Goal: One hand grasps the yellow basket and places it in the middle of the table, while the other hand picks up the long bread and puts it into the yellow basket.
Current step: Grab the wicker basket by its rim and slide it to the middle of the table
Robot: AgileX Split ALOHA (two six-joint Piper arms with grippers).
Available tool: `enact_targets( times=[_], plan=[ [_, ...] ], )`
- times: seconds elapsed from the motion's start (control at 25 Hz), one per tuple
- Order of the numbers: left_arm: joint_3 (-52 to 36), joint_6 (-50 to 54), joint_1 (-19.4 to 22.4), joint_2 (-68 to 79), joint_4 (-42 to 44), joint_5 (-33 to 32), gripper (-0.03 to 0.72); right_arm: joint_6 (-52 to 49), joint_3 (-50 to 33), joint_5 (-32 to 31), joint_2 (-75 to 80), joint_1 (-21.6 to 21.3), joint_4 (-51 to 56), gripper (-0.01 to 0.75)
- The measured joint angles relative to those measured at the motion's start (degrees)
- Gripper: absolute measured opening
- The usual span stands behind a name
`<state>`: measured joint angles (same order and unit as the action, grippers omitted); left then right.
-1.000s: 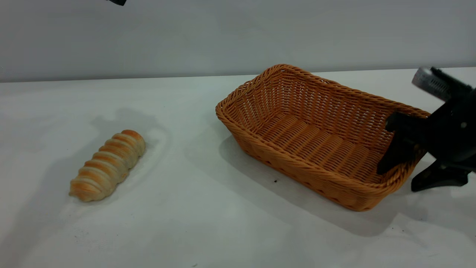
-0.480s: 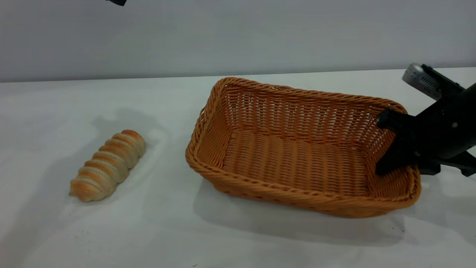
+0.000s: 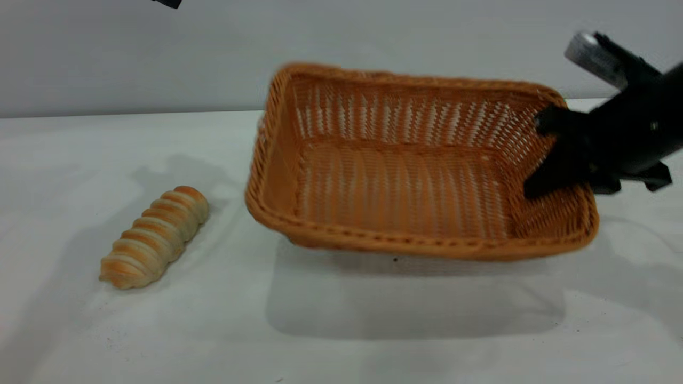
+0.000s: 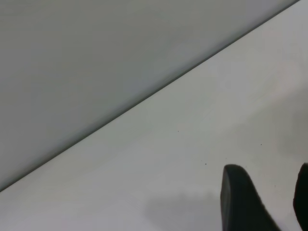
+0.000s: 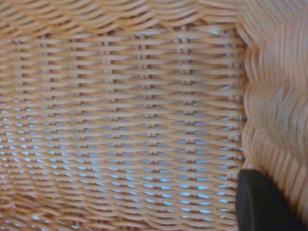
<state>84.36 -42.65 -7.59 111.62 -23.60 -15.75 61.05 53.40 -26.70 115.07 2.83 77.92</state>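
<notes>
Start at the left: your long bread lies on the table exactly where it lay a second ago, untouched, well apart from the basket. Your left gripper is parked high above that side, barely showing at the top edge of the exterior view; its wrist view shows two dark fingers with a gap between them, spread over bare table and holding nothing.

Moving right, the yellow basket is where the change is. A second ago it sat flat on the table at an angle; half a second ago it had swung round. Now it is lifted clear of the table, its shadow below it, tilted so that you look into its open side, and it has shifted leftward toward the middle.

At the far right, your right gripper is clenched on the basket's right end wall, one finger inside against the weave, and it has risen with the basket.
</notes>
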Motion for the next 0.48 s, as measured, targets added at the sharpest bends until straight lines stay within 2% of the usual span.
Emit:
enact_targets(
  times=[0.32, 0.48],
  plan=[
    [0.0, 0.0, 0.0, 0.0, 0.06, -0.92, 0.343, -10.91, 5.43, 0.72, 0.69, 8.73, -7.17, 0.047],
    [0.0, 0.11, 0.0, 0.0, 0.06, -1.21, 0.343, -16.41, 6.86, 0.98, 4.0, 10.39, -8.44, 0.047]
  ],
)
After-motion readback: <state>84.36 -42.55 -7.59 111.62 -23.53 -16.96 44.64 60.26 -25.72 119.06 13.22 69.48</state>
